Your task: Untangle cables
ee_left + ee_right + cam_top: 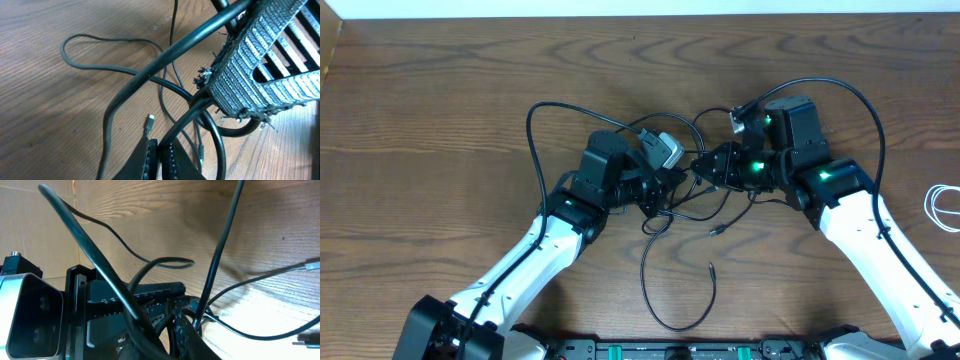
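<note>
Two black cables (643, 280) lie knotted at the middle of the wooden table (440, 100). Their loops and two free plug ends trail toward the near edge. One white cable (944, 208) sits coiled at the right edge, well apart from the knot.

Both claws meet over the tangle. The left gripper (160, 152) is closed, apparently pinching a black strand between its pads. The right gripper (189, 330) also looks clamped on a black strand, though its view is dark.

Judging by this, the step in hand is securing two holds on the knot. The next move calls for a slow, gentle pull apart, letting the loose plug ends slide through without cinching the loops.
</note>
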### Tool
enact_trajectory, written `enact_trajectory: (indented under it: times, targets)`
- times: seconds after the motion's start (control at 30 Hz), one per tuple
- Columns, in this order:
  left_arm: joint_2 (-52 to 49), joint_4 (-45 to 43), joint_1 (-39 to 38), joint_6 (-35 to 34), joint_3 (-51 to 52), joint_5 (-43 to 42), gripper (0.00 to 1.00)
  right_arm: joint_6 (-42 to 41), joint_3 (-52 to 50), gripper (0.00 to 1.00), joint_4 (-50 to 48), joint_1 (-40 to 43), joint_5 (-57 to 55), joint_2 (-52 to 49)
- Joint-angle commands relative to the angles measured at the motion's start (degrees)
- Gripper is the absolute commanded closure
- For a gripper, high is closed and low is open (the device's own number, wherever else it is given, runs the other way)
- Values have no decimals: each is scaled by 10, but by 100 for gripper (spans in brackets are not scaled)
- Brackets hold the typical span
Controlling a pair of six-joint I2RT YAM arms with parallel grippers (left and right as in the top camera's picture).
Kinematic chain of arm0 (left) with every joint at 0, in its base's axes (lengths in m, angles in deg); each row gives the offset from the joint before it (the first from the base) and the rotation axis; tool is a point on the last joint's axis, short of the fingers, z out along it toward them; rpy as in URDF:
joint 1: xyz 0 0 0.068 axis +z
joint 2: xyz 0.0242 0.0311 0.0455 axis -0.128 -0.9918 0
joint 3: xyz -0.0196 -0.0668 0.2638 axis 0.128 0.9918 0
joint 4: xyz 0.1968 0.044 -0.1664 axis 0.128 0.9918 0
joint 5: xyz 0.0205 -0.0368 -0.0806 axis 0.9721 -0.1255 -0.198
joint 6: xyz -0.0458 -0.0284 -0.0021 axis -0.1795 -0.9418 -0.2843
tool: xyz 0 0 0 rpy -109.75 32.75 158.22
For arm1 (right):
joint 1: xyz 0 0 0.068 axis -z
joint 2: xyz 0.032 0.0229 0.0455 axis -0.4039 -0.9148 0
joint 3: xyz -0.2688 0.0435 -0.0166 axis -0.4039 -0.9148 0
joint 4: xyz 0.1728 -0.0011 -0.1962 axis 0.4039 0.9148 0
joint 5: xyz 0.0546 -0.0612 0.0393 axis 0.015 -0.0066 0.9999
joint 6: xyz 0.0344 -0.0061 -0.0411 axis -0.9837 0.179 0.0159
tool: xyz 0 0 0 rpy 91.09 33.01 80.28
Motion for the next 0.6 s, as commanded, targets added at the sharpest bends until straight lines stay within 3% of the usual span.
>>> enact_trajectory:
  times: [0.0,0.23,0.47,0.57]
  targets:
    - [-4,-3,1,5,2,1,92,-1,2,89,0,2,14,2]
    - [-2,-10,9,-46,2,3,92,14,2,79,3,2,-29,2]
    - [2,-18,54,-158,2,19,92,27,2,52,58,2,-179,2]
    - [2,-20,67,-208,2,29,92,26,2,46,87,2,-229,2]
